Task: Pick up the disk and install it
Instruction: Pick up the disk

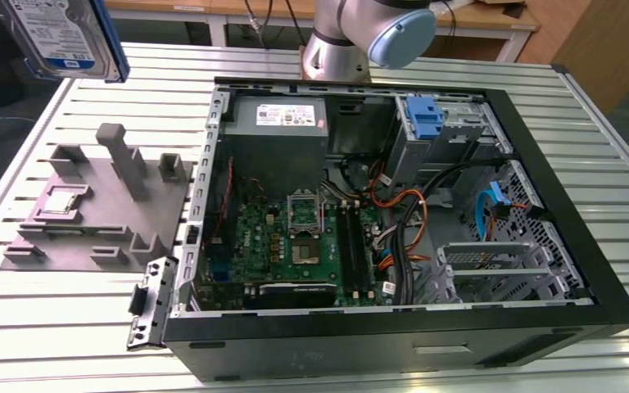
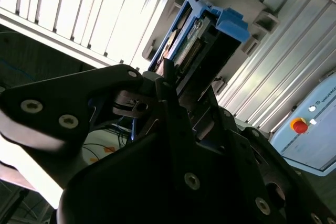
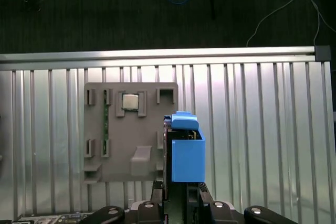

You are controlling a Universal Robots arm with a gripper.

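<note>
Exterior view: you see the disk (image 1: 58, 37) held aloft at the exterior view's upper left, label side toward the camera, above the slatted worktop (image 1: 63, 311) and well apart from the open computer case (image 1: 576, 246); below it on the worktop lies the grey fixture (image 1: 85, 205); inside the case the motherboard (image 1: 292, 237) lies flat, and a blue bracket (image 1: 426, 119) sits in the drive cage at the far side; the arm's base (image 1: 353, 37) stands behind the case. First wrist view: the end effector (image 3: 181, 195) is clenched on the disk (image 3: 185, 153), its fingers (image 3: 157, 192) flanking the blue carrier; you look past the disk to the fixture (image 3: 131, 140), where a processor chip (image 3: 131, 102) rests in a recess. Second wrist view: the disk (image 2: 202, 40) projects edge-on from the end effector (image 2: 181, 90), with the slatted worktop (image 2: 68, 9) beyond it; a red button (image 2: 299, 125) shows on a pale box to one side.
</note>
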